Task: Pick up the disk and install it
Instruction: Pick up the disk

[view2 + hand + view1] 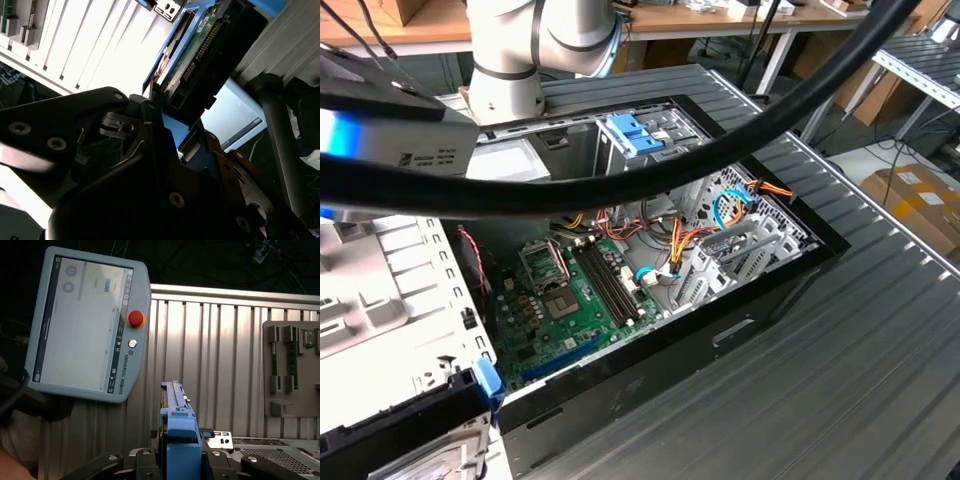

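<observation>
1. Gripper [181,459]: the jaws are closed on the disk [176,412], with 1 black finger [142,465] on each side of its bright blue side rail [182,432]. No gap shows between the fingers and the rail.

2. Disk: it is held on edge, clear of the ribbed metal table [220,350] and outside the computer case [280,450], just beside the case's perforated grey corner. In the second wrist view the disk's [195,55] green circuit board and connector row face the camera, framed by the blue rail.

3. Computer case [720,330]: it lies open on the table. Inside it are the green motherboard [565,290], orange and blue cable bundles [720,215] and a blue latch piece [635,135] on the drive cage at the far side of the case.

4. Teach pendant [85,325]: it is held up at the corner of the table, well apart from the case.

5. Grey tray [292,370] with memory modules: it lies on the table near the case.

6. Robot arm [520,50]: its pale body stands behind the case. A thick black cable [650,170] crosses in front of the case in the exterior view.
</observation>
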`<state>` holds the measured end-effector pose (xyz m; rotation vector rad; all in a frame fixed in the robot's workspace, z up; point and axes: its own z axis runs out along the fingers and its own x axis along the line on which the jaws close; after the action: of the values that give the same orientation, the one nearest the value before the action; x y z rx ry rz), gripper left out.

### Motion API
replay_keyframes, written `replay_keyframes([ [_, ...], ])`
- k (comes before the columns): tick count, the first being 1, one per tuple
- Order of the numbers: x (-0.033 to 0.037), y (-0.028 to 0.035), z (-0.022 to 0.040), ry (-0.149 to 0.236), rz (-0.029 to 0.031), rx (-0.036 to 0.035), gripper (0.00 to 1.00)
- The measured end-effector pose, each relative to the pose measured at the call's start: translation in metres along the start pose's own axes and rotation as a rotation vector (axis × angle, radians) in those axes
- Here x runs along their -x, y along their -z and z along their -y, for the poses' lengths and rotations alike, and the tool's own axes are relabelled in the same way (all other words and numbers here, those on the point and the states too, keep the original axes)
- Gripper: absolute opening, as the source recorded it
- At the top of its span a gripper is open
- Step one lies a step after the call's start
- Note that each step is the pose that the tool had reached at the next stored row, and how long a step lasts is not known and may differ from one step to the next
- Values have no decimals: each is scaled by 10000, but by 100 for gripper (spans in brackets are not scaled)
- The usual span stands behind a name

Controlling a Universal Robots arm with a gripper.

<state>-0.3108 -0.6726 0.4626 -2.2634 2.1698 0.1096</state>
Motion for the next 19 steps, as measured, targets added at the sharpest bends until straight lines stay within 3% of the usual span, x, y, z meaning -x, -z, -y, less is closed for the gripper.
replay_keyframes([
  [7,17,-7,10,2,7,-4,37],
  [12,219,-15,18,0,4,-2,37],
  [14,242,-12,19,1,6,-3,37],
  [19,315,136,15,1,5,-2,37],
])
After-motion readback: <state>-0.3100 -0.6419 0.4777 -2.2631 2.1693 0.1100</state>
